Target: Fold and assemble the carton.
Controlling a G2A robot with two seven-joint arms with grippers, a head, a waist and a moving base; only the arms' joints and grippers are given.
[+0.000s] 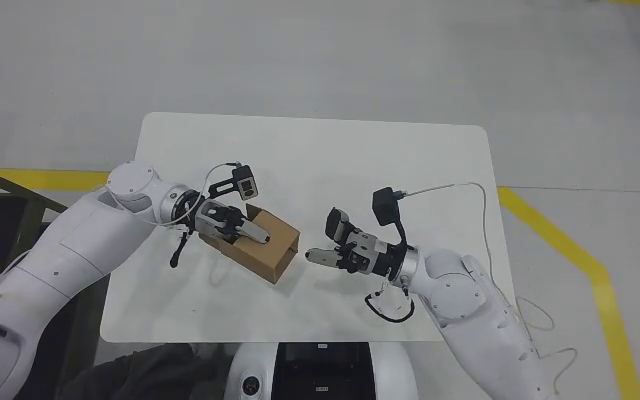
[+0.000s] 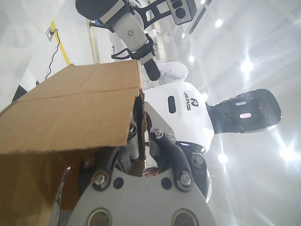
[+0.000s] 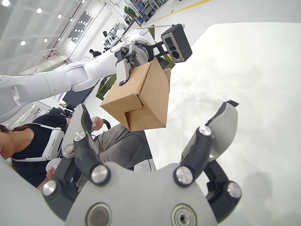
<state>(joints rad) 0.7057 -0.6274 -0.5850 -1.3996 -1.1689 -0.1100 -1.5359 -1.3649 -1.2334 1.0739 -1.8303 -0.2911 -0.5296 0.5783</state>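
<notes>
A brown cardboard carton (image 1: pixel 262 250) is held tilted over the front left part of the white table (image 1: pixel 400 160). My left gripper (image 1: pixel 240 228) is shut on its upper wall; in the left wrist view that wall (image 2: pixel 70 111) runs between the jaws of the gripper (image 2: pixel 141 128). The right wrist view shows the carton (image 3: pixel 152 95) with its near end partly folded, one flap tucked inward, and the left gripper (image 3: pixel 124 71) clamped at its far top edge. My right gripper (image 1: pixel 328 240) stands open a short way from the carton's open end, nothing between its fingers (image 3: pixel 225 118).
The back and right of the table (image 3: pixel 235 59) are bare. A thin white cable (image 1: pixel 450 187) arcs from the right wrist camera over the table. The table's front edge lies some way in front of the carton.
</notes>
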